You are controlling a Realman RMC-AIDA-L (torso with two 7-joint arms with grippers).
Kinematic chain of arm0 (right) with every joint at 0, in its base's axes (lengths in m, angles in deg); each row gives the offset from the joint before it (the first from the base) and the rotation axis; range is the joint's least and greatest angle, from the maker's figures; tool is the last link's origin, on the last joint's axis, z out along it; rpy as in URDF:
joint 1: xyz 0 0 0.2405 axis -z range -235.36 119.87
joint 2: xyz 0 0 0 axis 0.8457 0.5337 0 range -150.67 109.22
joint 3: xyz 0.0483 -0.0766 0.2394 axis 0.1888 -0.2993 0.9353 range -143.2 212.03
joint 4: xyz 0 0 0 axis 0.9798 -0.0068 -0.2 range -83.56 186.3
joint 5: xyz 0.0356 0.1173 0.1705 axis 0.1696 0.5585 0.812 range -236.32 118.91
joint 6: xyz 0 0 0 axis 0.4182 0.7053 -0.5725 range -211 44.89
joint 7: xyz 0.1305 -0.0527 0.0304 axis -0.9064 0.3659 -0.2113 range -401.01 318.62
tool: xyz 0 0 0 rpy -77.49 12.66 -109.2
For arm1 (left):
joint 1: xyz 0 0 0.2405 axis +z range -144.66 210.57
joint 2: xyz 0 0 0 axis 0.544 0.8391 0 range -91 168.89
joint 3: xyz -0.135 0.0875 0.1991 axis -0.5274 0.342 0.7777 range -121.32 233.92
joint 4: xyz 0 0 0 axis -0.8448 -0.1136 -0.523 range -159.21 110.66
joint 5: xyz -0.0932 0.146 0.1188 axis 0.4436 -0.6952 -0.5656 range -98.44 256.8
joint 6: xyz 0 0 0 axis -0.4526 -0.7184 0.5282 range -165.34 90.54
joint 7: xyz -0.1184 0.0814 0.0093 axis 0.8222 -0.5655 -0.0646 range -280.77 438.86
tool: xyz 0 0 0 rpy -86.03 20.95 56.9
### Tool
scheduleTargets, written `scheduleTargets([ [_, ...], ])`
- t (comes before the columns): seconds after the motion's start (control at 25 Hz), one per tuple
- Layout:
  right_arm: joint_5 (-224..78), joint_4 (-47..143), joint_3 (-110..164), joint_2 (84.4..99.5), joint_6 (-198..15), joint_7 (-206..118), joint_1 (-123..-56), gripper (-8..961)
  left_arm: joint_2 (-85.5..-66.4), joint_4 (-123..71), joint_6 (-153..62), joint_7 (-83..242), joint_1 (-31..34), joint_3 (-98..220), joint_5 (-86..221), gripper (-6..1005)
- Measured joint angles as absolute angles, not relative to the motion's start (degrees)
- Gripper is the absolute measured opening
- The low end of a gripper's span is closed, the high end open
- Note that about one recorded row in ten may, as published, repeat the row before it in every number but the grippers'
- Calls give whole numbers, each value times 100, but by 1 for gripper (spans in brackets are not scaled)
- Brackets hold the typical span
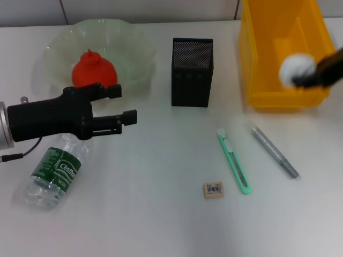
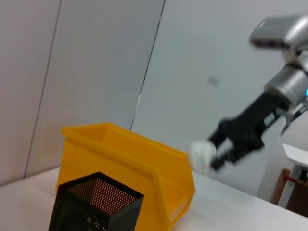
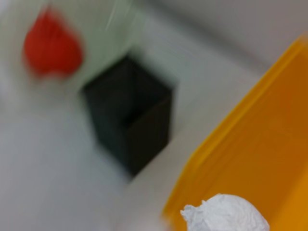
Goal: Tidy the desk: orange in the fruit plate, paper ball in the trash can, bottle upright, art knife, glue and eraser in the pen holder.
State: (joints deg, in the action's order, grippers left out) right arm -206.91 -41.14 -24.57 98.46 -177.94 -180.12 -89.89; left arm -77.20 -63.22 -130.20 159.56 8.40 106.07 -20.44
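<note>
Now, from my seat at the controls, this is what I read off the cameras:

Right gripper (image 1: pixel 305 75): I see it over the yellow bin (image 1: pixel 257 64) at the far right of the desk, clenched on the paper ball (image 1: pixel 295 68); the left wrist view shows the same grip from the side, the ball pinched between the dark fingers (image 2: pixel 231 144) above the bin's rim.

Paper ball: white and crumpled, held in the air over the bin's opening, not resting on its floor as far as I can tell.

Left gripper (image 1: pixel 124 105): it hangs above the desk on the left, fingers spread apart and holding nothing, between the plate (image 1: pixel 134 48) and the bottle (image 1: pixel 53 174).

Orange (image 1: pixel 95 69): it sits in the pale green plate at the far left.

Bottle: lying on its side near the left front, partly under my left arm, green label up.

Pen holder (image 1: pixel 192 72): black mesh, upright, mid-desk between plate and bin; I can see nothing inside it.

Knife (image 1: pixel 234 161): green, flat on the desk in front of the holder.

Glue (image 1: pixel 274 151): a grey stick lying just to the right of the knife.

Eraser (image 1: pixel 213 190): small, near the knife's closer end.
</note>
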Motion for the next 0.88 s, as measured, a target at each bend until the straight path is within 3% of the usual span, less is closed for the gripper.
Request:
scheduleTargets([
  [0.24, -20007, -4025, -2116, 9846, -16762, -17702, -8689, 386, -7728, -7011, -13195, 16963, 889, 10639, -2333, 841],
  [0.4, -19430, -3197, -2039, 9846, -15979, -17171, -8636, 382, -7864, -8250, -13576, 18251, 888, 10645, -3127, 841],
  [0.6, -18541, -2554, -1642, 9840, -15906, -16466, -8630, 546, -7961, -9582, -13600, 19699, 863, 10995, -4185, 841],
  [0.72, -17907, -2163, -1284, 9834, -16090, -15925, -8559, 777, -7960, -10408, -13497, 20897, 837, 11482, -4917, 840],
  [0.88, -17037, -1760, -1118, 9835, -16669, -15000, -8226, 837, -7962, -10958, -13313, 22123, 759, 11852, -5663, 840],
])
